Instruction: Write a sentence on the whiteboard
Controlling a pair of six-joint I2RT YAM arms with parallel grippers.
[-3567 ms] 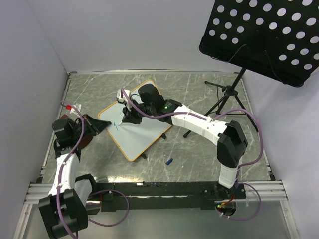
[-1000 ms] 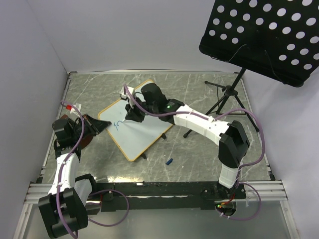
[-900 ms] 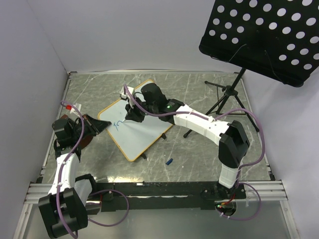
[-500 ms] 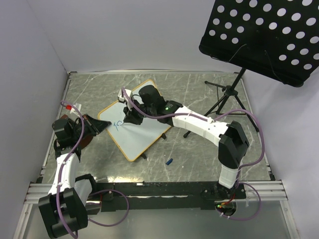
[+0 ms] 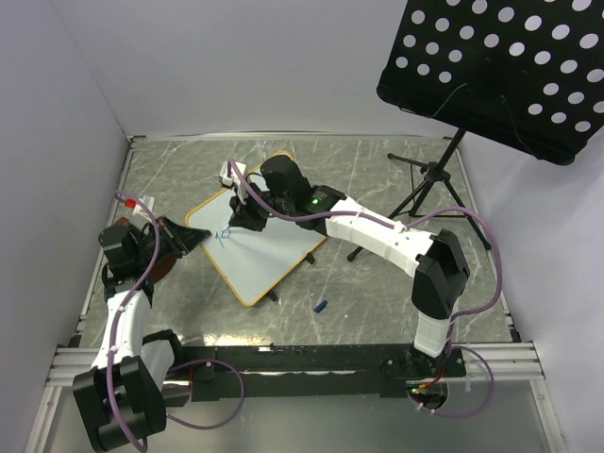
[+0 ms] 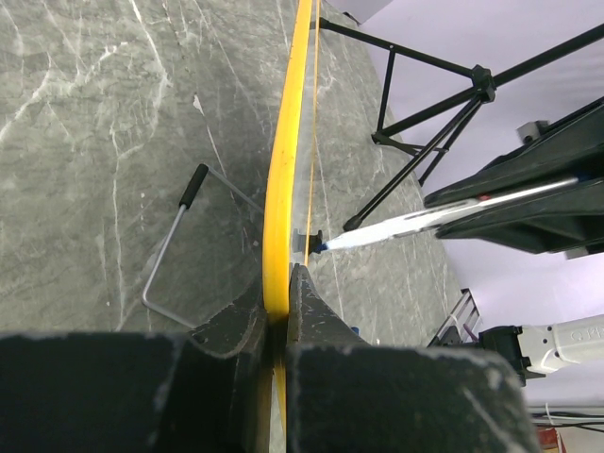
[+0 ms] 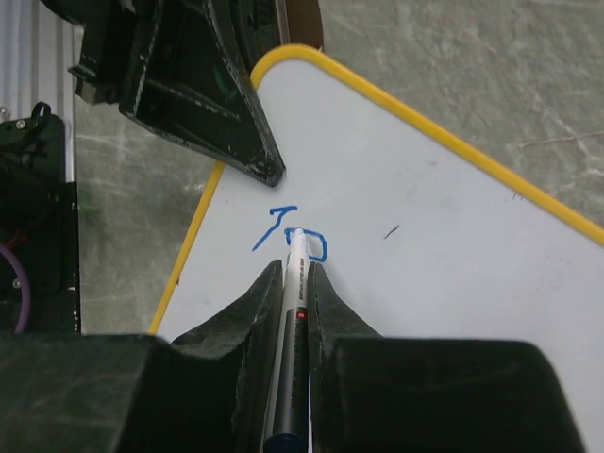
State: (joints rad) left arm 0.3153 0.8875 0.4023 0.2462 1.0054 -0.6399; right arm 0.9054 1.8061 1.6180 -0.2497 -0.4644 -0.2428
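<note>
Left of the counter's (image 5: 377,283) middle sits the whiteboard (image 5: 269,260), askew, its left corner clamped tight in the left pincer (image 6: 280,283). The right pincer (image 7: 294,276) is closed on a marker (image 7: 293,250), tip at the first blue letters of the sentence (image 7: 271,229). The board looks light, stiff and slick, likely to skid, so it is best held by its frame.

The sentence (image 7: 270,229) by the whiteboard's (image 7: 453,302) clamped corner grows from one blue stroke into a "J" and a small loop, where the marker (image 7: 292,311) tip now rests.
</note>
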